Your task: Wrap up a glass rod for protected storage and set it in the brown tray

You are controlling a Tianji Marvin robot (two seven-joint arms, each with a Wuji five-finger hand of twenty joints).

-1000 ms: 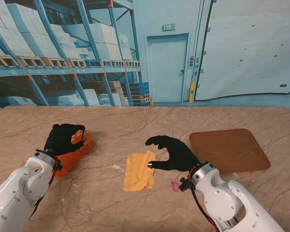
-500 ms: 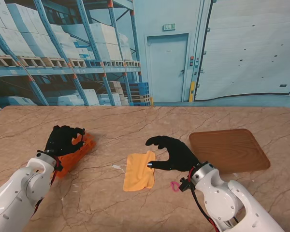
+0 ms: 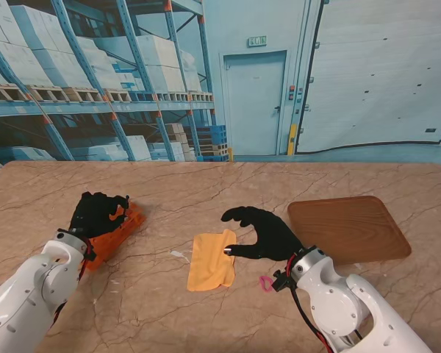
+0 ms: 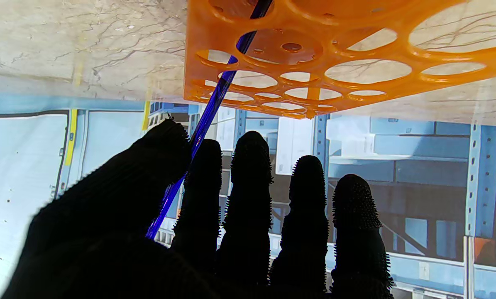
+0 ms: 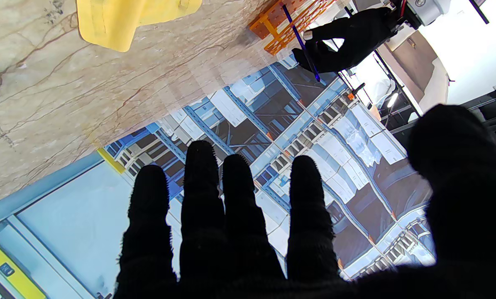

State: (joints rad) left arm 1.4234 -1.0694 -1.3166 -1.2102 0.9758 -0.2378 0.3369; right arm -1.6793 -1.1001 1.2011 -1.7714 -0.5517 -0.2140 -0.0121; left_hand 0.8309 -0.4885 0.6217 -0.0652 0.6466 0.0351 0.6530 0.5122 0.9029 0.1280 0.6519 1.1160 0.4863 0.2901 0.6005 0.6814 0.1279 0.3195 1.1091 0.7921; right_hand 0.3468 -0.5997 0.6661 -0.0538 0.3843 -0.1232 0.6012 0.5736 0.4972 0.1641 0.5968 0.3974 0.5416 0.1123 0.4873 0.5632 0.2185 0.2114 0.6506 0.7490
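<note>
My left hand (image 3: 95,213) hovers over the orange perforated rack (image 3: 117,229) at the table's left. In the left wrist view a blue glass rod (image 4: 208,118) is pinched between thumb and index finger, its far end still in a hole of the rack (image 4: 314,54). The right wrist view also shows the rod (image 5: 301,42) in my left hand (image 5: 347,35). The yellow cloth (image 3: 212,260) lies mid-table. My right hand (image 3: 267,232) stands open beside the cloth's right edge, fingers spread. The brown tray (image 3: 349,229) sits at the right.
A small pink loop (image 3: 266,283) lies on the table near my right wrist. A small pale scrap (image 3: 178,254) lies left of the cloth. The rack's holes show the marble table (image 3: 206,184) beneath.
My left hand's fingers have closed further over the rack, covering more of its orange top. The right hand and the cloth have not moved.
</note>
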